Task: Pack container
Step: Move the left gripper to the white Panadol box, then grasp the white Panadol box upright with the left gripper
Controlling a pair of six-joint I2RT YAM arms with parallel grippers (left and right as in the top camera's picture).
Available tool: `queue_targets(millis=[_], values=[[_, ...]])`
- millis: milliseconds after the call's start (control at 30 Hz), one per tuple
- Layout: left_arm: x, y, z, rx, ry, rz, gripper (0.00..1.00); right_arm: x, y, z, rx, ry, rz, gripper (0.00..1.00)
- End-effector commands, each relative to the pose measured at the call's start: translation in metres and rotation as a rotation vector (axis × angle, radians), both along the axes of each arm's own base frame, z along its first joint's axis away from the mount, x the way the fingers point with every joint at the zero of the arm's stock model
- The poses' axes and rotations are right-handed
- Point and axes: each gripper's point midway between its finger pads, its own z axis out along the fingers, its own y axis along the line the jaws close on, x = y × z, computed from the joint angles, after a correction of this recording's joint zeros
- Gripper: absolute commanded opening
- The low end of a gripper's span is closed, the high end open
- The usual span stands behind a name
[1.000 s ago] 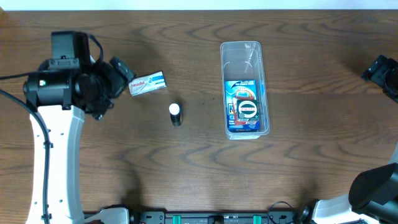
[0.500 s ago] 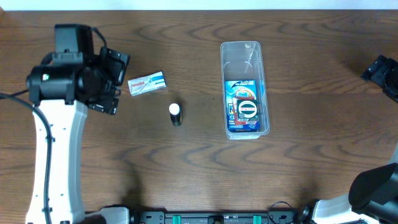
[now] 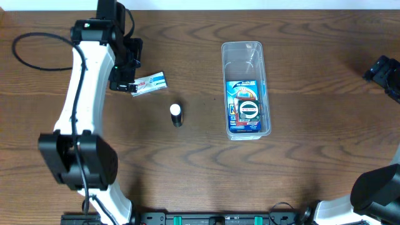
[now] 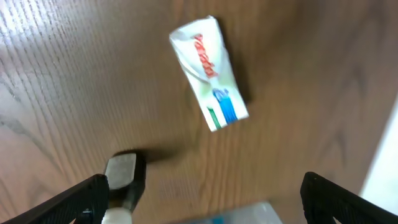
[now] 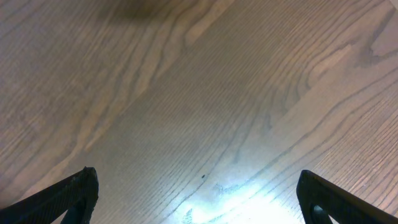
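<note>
The left gripper (image 3: 127, 75), jaws apart, sits well left of the container (image 3: 242, 59) beside a small box (image 3: 149, 83); the right gripper (image 3: 382, 70), jaws apart, sits well right of it.

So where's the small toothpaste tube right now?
In the overhead view the toothpaste tube lies on the left half of the table, just up-left of the white-capped bottle and well left of the container.

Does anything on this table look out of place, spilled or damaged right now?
Nothing spilled or broken. The small white toothpaste tube lies slanted on the wooden table, and the small dark white-capped bottle sits nearby, both outside the clear plastic rectangular tub, which holds a blue packaged item with a smaller red-and-green item on top.
</note>
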Motion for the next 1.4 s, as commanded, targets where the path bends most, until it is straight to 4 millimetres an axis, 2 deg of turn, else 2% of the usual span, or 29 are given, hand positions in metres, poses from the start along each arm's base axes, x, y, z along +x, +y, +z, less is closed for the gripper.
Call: queue_targets(millis=[0, 167, 467, 667, 1033, 1367], values=[[0.008, 0.006, -0.007, 0.015, 0.005, 0.049, 0.98, -0.003, -0.003, 0.004, -0.014, -0.001, -0.003, 0.99], [0.026, 0.005, -0.029, 0.008, -0.001, 0.054, 0.98, -0.003, -0.003, 0.004, -0.014, -0.001, -0.003, 0.99], [0.031, -0.001, -0.074, -0.026, 0.095, 0.094, 0.98, -0.003, -0.004, 0.004, -0.015, -0.002, -0.003, 0.99], [0.037, -0.01, -0.094, -0.078, 0.114, 0.128, 0.98, -0.003, -0.003, 0.004, -0.015, -0.002, -0.003, 0.99], [0.034, -0.015, -0.123, -0.098, 0.187, 0.174, 0.98, -0.003, -0.003, 0.004, -0.015, -0.002, -0.003, 0.99], [0.037, -0.014, -0.136, -0.087, 0.188, 0.185, 0.98, -0.003, -0.003, 0.004, -0.014, -0.001, -0.003, 0.99]])
